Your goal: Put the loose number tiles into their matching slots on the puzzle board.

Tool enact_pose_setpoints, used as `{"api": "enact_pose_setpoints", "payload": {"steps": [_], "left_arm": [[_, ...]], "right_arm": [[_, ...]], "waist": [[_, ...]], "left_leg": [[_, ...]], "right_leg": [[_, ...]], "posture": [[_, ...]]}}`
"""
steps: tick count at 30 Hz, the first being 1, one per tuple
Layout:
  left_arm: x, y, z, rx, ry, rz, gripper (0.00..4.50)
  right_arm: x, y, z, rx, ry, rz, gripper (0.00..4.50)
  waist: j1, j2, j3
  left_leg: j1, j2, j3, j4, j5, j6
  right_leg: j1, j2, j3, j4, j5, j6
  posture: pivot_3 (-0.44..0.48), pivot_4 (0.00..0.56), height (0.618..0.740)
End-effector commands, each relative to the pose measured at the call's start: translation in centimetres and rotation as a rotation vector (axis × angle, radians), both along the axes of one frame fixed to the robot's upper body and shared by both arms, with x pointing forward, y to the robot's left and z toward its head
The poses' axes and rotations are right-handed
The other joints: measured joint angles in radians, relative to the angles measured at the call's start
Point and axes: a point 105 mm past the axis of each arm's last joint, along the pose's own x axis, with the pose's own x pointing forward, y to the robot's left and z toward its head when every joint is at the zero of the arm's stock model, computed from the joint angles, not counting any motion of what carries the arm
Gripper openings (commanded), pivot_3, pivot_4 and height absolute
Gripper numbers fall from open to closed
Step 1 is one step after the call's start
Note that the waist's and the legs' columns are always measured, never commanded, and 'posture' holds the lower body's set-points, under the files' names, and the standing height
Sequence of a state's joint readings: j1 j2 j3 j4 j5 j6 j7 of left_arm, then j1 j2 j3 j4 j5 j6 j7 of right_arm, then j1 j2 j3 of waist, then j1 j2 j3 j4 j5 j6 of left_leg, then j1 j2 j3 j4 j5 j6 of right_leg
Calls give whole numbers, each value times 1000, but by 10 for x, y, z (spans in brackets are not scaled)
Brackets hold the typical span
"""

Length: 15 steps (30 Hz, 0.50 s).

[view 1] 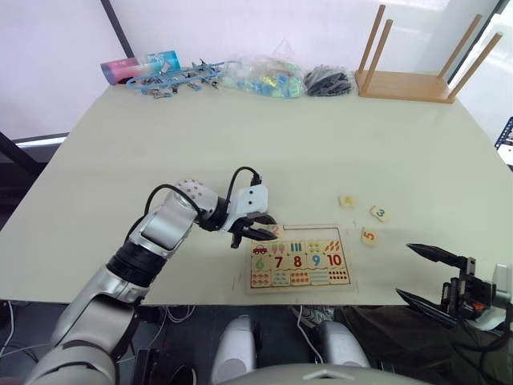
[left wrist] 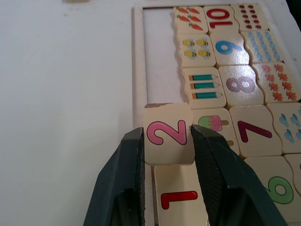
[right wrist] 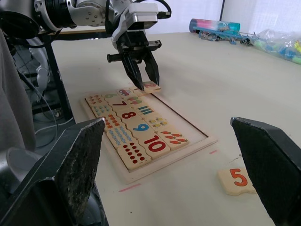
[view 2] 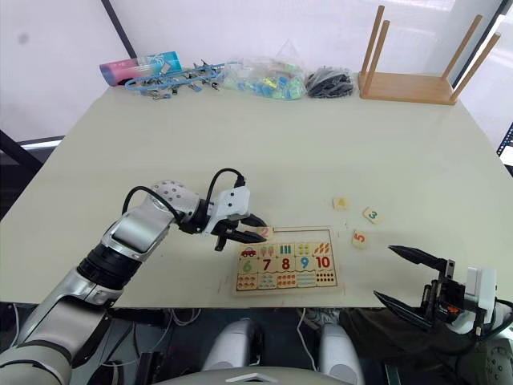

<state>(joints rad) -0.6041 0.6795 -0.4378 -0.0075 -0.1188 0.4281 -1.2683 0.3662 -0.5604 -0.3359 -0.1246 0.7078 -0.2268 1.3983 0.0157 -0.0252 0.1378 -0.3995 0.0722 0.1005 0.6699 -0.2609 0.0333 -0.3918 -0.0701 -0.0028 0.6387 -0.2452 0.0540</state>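
The puzzle board (view 1: pixel 298 263) lies near the table's front edge, with tiles 6 to 10 and picture tiles in its rows. My left gripper (view 1: pixel 268 230) is shut on the pink "2" tile (left wrist: pixel 168 140), holding it over the board's far row of slots (left wrist: pixel 162 52) beside the seated "1" tile (left wrist: pixel 181 200). Whether the "2" touches the slot bottom I cannot tell. To the right of the board lie loose tiles: the "5" (view 1: pixel 369 236), the "3" (view 1: pixel 379 213) and one more (view 1: pixel 347 201). My right gripper (view 1: pixel 404 270) stands open and empty above the front right part of the table.
An upturned wooden stool (view 1: pixel 405 80) stands at the back right. Along the back edge lie a bag of coloured pieces (view 1: pixel 260 79), blue clips (view 1: pixel 176 79), a black bundle (view 1: pixel 329 82) and a tube (view 1: pixel 140 68).
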Motion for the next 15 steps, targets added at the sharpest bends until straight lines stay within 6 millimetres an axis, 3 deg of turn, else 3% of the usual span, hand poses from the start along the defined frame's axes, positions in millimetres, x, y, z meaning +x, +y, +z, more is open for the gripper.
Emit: {"api": "enact_pose_setpoints", "payload": {"steps": [1, 15], "left_arm": [[-2, -8, 8, -1, -8, -21, 985], [2, -11, 4, 17, -27, -11, 985]], "right_arm": [[-3, -4, 9, -16, -55, -19, 4500], [-4, -5, 7, -18, -53, -17, 4500]], "waist": [[0, 0, 0], [0, 0, 0]], "left_leg": [[0, 0, 0, 0, 0, 0], [0, 0, -1, 0, 0, 0]], "right_leg": [[0, 0, 0, 0, 0, 0], [0, 0, 0, 0, 0, 0]], "posture": [[0, 150, 738], [0, 150, 738]]}}
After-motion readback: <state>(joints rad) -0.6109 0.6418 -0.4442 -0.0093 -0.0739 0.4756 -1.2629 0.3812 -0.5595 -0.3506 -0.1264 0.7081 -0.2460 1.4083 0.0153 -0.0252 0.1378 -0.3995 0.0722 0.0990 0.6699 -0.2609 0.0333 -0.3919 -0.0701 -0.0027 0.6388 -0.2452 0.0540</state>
